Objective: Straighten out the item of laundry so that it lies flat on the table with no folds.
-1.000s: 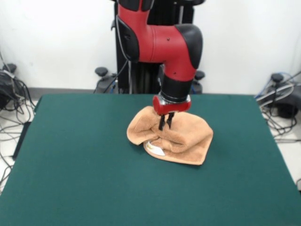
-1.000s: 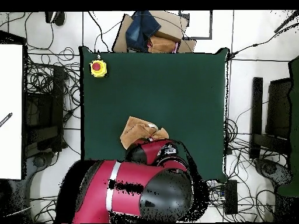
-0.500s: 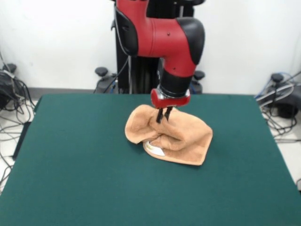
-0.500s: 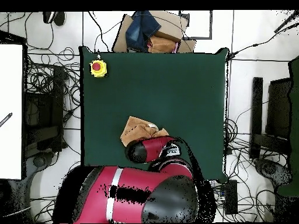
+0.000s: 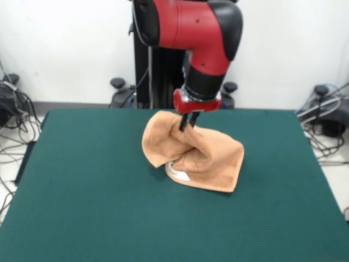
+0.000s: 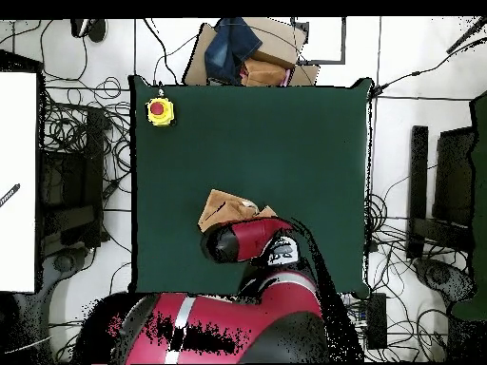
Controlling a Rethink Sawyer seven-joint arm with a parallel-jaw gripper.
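A white wall fills the top of the front view, with black cables lying on the floor at both sides. Below it is a big green desk (image 5: 82, 207). A tan-orange towel (image 5: 210, 158) sits a little below the middle of the frame, just right of center. It is bunched up, not flat. One part of it is pulled up into a peak, and the rest droops down in folds to the desk. The lower right part lies spread on the green top. A small white label (image 5: 179, 173) peeks out under the folds at the bottom left of the towel. The red and black arm (image 5: 191, 27) comes down from the top of the frame. Its end effector (image 5: 186, 122) is pinched closed on the top of the towel and holds that peak up off the desk. In the overhead view the arm covers much of the towel (image 6: 221, 208), which shows just below the middle of the desk. A yellow box with a red button (image 6: 160, 111) sits at the upper left corner of the desk, well apart from the towel.
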